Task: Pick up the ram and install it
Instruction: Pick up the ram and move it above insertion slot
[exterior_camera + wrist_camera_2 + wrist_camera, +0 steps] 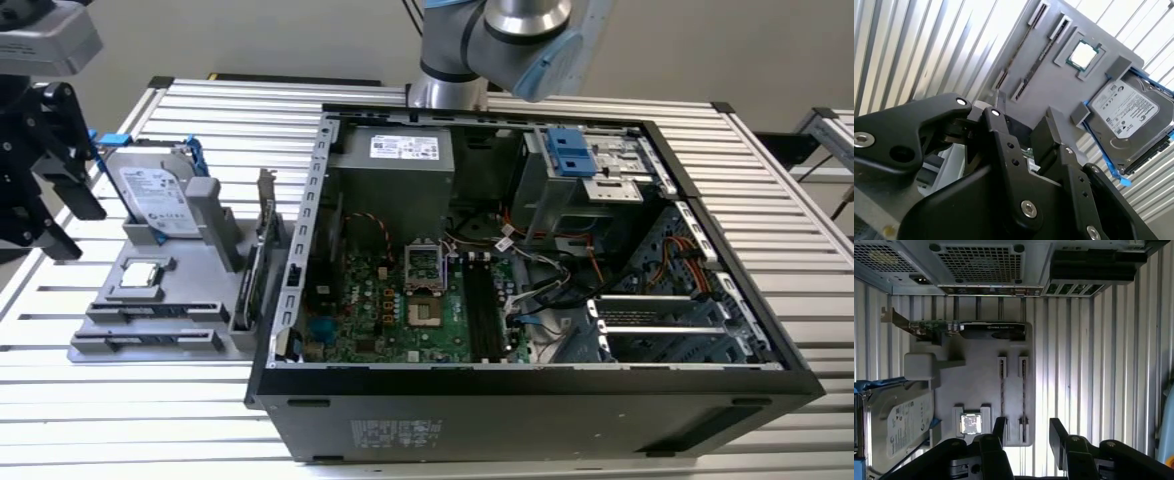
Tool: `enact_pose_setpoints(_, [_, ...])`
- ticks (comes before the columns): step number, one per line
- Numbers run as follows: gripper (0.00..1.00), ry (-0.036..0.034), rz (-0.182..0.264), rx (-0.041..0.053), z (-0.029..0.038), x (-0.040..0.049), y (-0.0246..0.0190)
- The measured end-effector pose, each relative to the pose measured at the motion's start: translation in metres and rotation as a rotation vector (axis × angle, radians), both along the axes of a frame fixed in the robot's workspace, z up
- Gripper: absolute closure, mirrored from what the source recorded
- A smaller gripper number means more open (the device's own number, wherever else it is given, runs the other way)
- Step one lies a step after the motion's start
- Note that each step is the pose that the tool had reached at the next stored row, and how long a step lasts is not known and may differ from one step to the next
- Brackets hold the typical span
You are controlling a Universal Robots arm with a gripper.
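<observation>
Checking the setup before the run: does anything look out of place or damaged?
Nothing stands out. The hard drive, CPU and card sit in their holders on the tray beside the open case; nothing looks spilled or broken. The gripper hangs open above the tray.

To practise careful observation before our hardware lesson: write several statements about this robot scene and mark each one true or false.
1. The pincer is open and holds nothing. True.
2. The CPU chip sits inside the computer case. False: it lies on the grey tray beside the case.
3. The hard drive rests on the grey tray. True.
4. The computer case is closed. False: its side is off and the motherboard shows.
</observation>
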State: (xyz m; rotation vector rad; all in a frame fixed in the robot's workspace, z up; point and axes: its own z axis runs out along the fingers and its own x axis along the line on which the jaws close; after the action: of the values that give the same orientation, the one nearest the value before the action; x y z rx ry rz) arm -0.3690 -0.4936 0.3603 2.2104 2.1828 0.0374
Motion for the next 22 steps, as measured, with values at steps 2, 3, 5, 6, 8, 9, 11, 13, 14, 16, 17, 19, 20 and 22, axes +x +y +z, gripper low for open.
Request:
enact_pose_setpoints(2, [0.00,0.0001,0.000,0.0000,-0.0031,0.0000,0.0000])
enact_pose_setpoints(3, [0.00,0.0002,0.000,0.0000,-0.0046,0.0000,0.0000])
enact_pose_setpoints(5, [0.00,0.0004,0.000,0.0001,-0.0077,0.0000,0.0000])
enact_pose_setpoints(6, [0.00,0.0005,0.000,0.0000,-0.0092,0.0000,0.0000])
enact_pose_setpoints(8, [0.00,0.0007,0.000,0.0001,-0.0122,0.0000,0.0000])
enact_pose_setpoints(9, [0.00,0.0008,0.000,0.0000,-0.0136,0.0000,0.0000])
enact_pose_setpoints(11, [0.00,0.0008,0.000,0.0000,-0.0165,0.0000,0.0000])
enact_pose_setpoints(13, [0.00,0.0010,0.000,0.0000,-0.0193,0.0000,0.0000])
enact_pose_setpoints(14, [0.00,0.0010,0.000,0.0001,-0.0207,0.0000,0.0000])
enact_pose_setpoints(16, [0.00,0.0010,0.000,0.0001,-0.0234,0.0000,0.0000])
enact_pose_setpoints(17, [0.00,0.0011,0.000,0.0000,-0.0247,0.0000,0.0000])
enact_pose_setpoints(19, [0.00,0.0013,0.000,0.0000,-0.0275,0.0000,0.0000])
enact_pose_setpoints(20, [0.00,0.0021,0.000,0.0001,-0.0289,0.0000,0.0000])
enact_pose_setpoints(22, [0.00,0.0051,0.000,0.0000,-0.0316,0.0000,0.0000])
